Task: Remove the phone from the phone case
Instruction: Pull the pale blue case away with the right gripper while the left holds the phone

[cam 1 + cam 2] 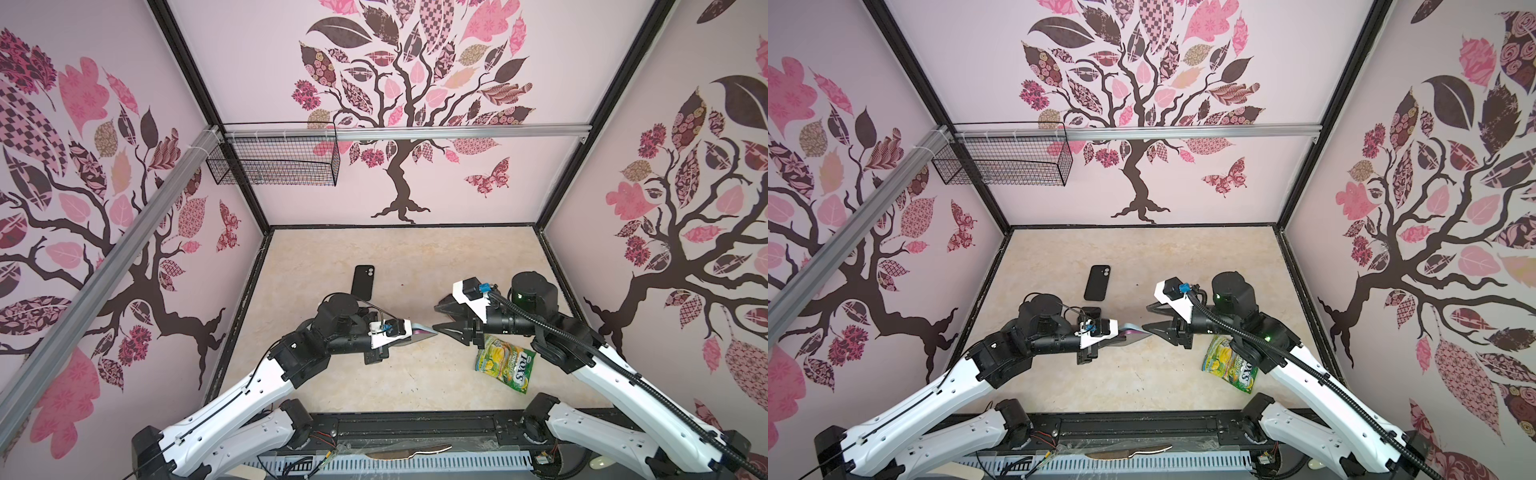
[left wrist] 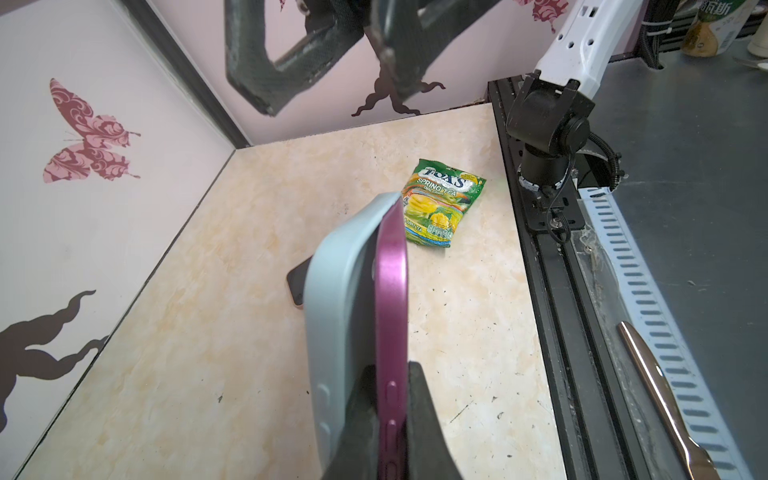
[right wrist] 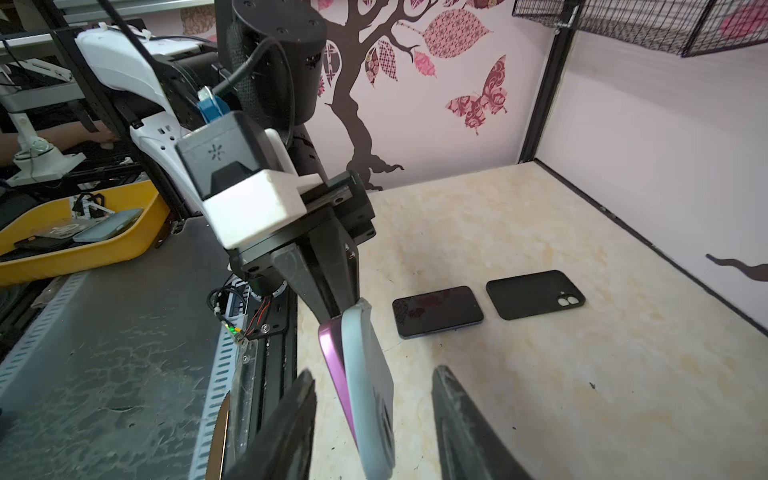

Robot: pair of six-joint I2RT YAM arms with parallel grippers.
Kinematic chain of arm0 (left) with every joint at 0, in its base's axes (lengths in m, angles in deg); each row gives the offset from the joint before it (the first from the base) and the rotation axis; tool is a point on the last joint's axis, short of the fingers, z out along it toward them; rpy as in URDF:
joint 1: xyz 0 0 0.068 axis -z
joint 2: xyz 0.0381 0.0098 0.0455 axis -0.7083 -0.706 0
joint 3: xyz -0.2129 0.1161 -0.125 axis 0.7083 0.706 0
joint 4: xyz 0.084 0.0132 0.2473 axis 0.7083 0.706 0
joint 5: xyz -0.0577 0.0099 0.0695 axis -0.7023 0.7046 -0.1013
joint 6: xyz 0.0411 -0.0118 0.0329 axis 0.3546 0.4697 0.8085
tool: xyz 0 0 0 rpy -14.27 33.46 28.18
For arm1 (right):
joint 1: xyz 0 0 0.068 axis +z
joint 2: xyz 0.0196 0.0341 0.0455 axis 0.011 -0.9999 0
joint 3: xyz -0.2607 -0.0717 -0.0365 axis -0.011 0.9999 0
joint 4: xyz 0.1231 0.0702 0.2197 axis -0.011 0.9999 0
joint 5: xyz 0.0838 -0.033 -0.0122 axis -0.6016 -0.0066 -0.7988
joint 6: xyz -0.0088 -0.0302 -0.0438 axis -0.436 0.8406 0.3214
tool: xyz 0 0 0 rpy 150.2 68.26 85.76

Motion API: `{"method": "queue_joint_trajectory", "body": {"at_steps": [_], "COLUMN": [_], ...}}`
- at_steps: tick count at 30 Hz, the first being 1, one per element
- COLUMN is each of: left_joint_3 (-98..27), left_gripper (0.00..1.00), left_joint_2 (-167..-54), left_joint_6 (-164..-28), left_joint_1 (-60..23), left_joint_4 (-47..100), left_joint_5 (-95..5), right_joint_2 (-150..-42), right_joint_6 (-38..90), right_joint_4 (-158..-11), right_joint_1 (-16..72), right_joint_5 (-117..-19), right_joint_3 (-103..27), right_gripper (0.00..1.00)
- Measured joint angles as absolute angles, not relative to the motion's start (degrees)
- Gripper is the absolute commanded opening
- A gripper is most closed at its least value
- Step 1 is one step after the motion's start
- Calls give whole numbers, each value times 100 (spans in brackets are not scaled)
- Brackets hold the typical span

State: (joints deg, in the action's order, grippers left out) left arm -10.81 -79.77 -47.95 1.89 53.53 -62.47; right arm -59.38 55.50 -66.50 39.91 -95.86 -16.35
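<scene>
My left gripper [image 2: 390, 376] is shut on a purple phone [image 2: 392, 291], held on edge above the table. A pale grey-blue phone case [image 2: 336, 299] still hangs on it. The case stands off the phone near my left fingers and meets it at the far end. In both top views the phone [image 1: 422, 331] [image 1: 1136, 332] points toward my right gripper [image 1: 440, 318] [image 1: 1150, 318]. My right gripper [image 3: 374, 376] is open, with its fingers still short of the case [image 3: 370, 395] and phone [image 3: 332, 353], touching neither.
A black phone [image 3: 438, 309] lies screen up beside a black case [image 3: 536, 294] [image 1: 363, 281] behind the left arm. A green candy bag [image 1: 505, 365] [image 2: 442, 203] lies under the right arm. A wire basket [image 1: 274, 160] hangs on the back wall. A yellow tray [image 3: 83, 232] sits outside the enclosure.
</scene>
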Motion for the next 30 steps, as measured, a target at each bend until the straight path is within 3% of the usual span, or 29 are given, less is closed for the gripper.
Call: {"method": "queue_joint_trajectory", "body": {"at_steps": [5,30], "left_joint_3": [-1168,-1208], "left_gripper": [0,0], "left_joint_2": [-8119,-8143], "left_joint_6": [-4657,-4497], "left_joint_1": [189,187], "left_joint_4": [5447,5724], "left_joint_5": [-6280,-6280], "right_joint_2": [-6244,-6611], "right_joint_6": [5489,5371], "right_joint_4": [-6619,-6623], "right_joint_1": [4336,4336], "right_joint_5": [-9577,-9085], "right_joint_3": [-1637,-1718], "right_gripper": [46,42]}}
